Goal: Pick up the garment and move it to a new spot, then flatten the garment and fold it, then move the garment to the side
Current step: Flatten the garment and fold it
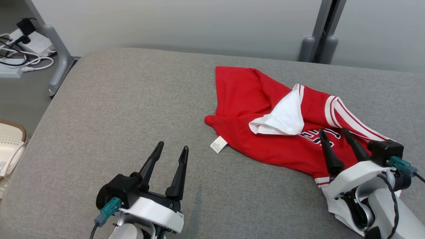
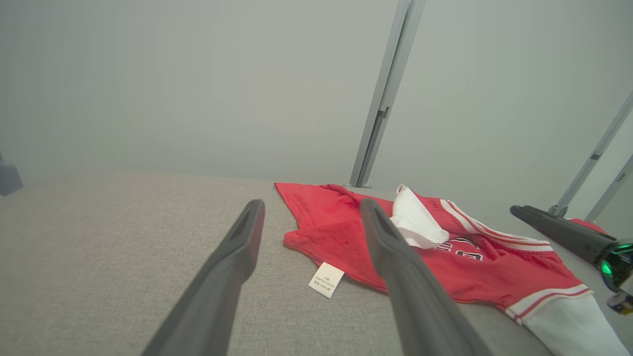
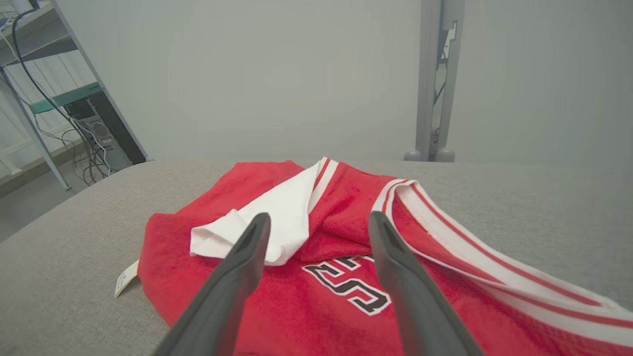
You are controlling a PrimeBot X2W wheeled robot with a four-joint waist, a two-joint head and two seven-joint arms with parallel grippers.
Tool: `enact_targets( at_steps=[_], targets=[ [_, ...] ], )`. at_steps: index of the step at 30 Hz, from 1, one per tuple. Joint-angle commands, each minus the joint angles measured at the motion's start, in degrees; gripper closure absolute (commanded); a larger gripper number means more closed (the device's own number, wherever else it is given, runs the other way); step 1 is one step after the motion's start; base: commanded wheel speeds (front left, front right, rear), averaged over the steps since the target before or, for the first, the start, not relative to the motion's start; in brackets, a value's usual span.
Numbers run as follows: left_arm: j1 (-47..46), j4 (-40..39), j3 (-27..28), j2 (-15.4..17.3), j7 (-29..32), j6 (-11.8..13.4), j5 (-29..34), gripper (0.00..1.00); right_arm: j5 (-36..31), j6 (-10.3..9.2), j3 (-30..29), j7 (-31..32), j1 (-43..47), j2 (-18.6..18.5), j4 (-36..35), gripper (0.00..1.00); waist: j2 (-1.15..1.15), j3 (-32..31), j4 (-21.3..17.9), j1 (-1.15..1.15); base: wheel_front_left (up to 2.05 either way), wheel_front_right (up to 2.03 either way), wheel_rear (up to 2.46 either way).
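Meanwhile, left gripper (image 1: 173, 146), right gripper (image 1: 333, 130) both spread; garment (image 1: 245, 99) beneath right; cables (image 1: 33, 61) beyond cushion (image 1: 116, 109).

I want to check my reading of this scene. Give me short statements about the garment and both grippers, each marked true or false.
1. The red garment lies crumpled on the grey cushion. True.
2. The left gripper grips the garment. False: it is open over bare cushion, apart from the garment.
3. The right gripper is open, its fingers over the garment. True.
4. The garment is plain red all over. False: a white part lies turned over on it.
5. A white label shows at the garment's edge. True.
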Motion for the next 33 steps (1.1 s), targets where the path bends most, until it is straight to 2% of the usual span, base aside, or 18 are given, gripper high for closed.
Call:
enact_targets(
  at_steps=[1,11,16,22,23,24,33],
  targets=[
    [-0.32,-0.03,-0.31,0.25,-0.14,0.32,-0.33,0.00,1.99,-0.02,1.49,-0.21,-1.86,-0.33,2.44,0.00,0.00,0.69,1.11,0.00,0.00,0.00,0.00],
    [-1.42,-0.08,-2.14,0.24,-0.14,0.74,-1.34,0.00,13.04,-0.02,8.64,2.32,-9.91,-1.07,16.12,0.00,0.00,2.66,5.46,0.00,0.00,0.00,0.00],
    [-1.13,-0.13,-2.75,0.26,-0.15,0.89,-1.51,0.00,19.37,-0.01,9.69,3.27,-11.56,-1.02,18.78,0.00,0.00,3.00,6.79,0.00,0.00,0.00,0.00],
    [-1.34,-0.23,-2.89,0.26,-0.14,1.01,-1.54,0.00,23.07,-0.01,12.06,3.71,-12.87,-1.49,20.10,0.00,0.00,3.40,7.49,0.00,0.00,0.00,0.00],
    [-1.45,-0.25,-2.91,0.26,-0.14,1.05,-1.54,0.00,23.54,-0.01,12.73,3.78,-13.15,-1.50,20.21,0.16,0.00,3.44,7.60,0.00,0.00,0.00,0.00],
    [-1.53,-0.25,-2.97,0.26,-0.14,0.99,-1.51,0.00,24.00,-0.01,13.40,3.69,-13.45,-1.55,20.21,1.00,0.00,3.45,7.70,0.00,0.00,0.00,0.00],
    [-1.07,-0.33,-3.31,0.26,-0.15,1.27,-0.83,0.00,27.63,-0.01,16.97,1.64,-15.84,-2.74,20.05,1.00,0.00,3.01,7.89,0.00,0.00,0.00,0.00]
  ],
)
